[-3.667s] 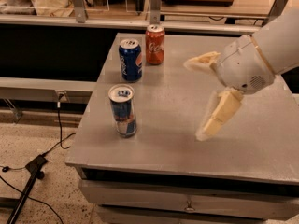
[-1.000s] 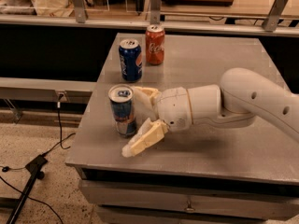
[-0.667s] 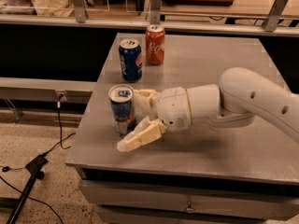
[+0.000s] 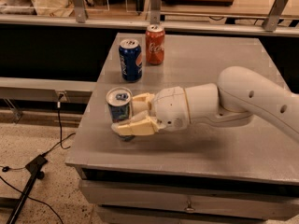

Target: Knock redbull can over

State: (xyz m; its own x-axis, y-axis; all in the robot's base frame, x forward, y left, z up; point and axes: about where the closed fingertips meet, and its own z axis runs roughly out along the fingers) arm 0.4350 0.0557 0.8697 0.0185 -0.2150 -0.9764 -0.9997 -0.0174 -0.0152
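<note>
Tool [image 4: 127,114] is sliding farther left than before — near finger crossing the can's base | redbull can [image 4: 119,104] is sitting near-left on bench [image 4: 224,153] | tool is closing, fingers touching can

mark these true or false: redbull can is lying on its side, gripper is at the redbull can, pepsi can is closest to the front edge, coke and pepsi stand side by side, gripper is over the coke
1. The redbull can is lying on its side. False: its silver top faces up; it is not knocked over yet.
2. The gripper is at the redbull can. True: its fingers are closing right next to it, low over the table.
3. The Pepsi can is closest to the front edge. False: the redbull can is; the Pepsi can stands further back.
4. The Coca-Cola can and the Pepsi can stand side by side. True, both upright near the back.
5. The gripper is over the Coca-Cola can. False: it is well in front of it.
</note>
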